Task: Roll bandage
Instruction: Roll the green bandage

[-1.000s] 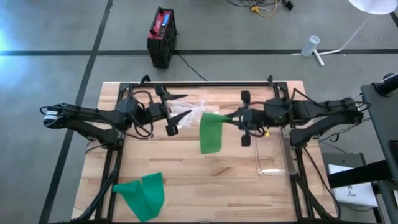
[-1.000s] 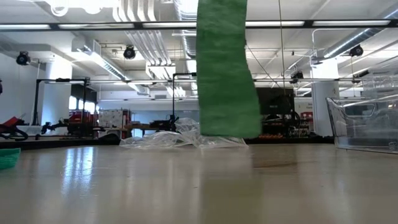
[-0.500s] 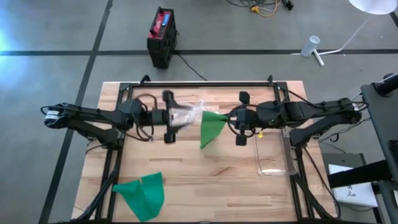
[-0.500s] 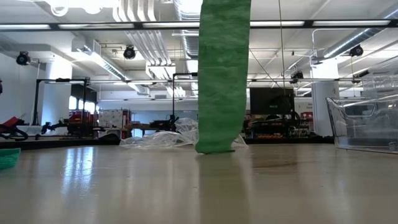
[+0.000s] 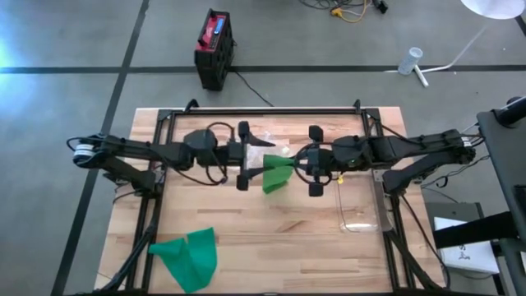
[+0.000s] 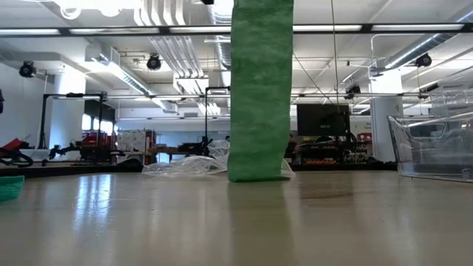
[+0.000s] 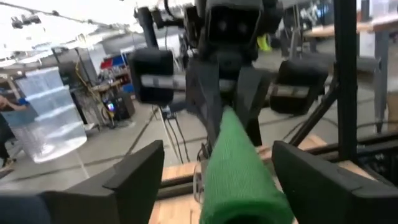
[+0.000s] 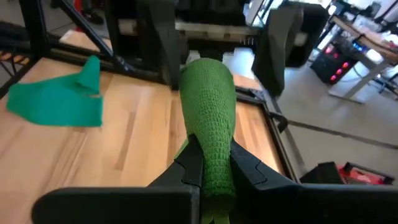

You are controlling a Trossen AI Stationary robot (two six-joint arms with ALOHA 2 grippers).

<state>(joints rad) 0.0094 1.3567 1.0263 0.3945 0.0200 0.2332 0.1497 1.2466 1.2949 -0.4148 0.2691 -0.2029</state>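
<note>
A green mesh bandage (image 5: 278,174) hangs as a narrow strip above the middle of the wooden counter (image 5: 271,247), its lower end reaching the surface. The right gripper (image 5: 313,171) has its jaws closed on the strip's upper end. The left gripper (image 5: 246,166) faces it from the other side, jaws wide open either side of the strip. Crumpled clear plastic (image 5: 261,151) lies just behind. A second green bandage (image 5: 187,256) lies near the front left corner; a clear bin (image 5: 360,210) sits at right.

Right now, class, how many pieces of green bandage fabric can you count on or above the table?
2. One green bandage strip hangs mid-table, pinched by the right gripper; one crumpled green bandage lies at the wooden table's near-left corner. None seems hidden.
</note>
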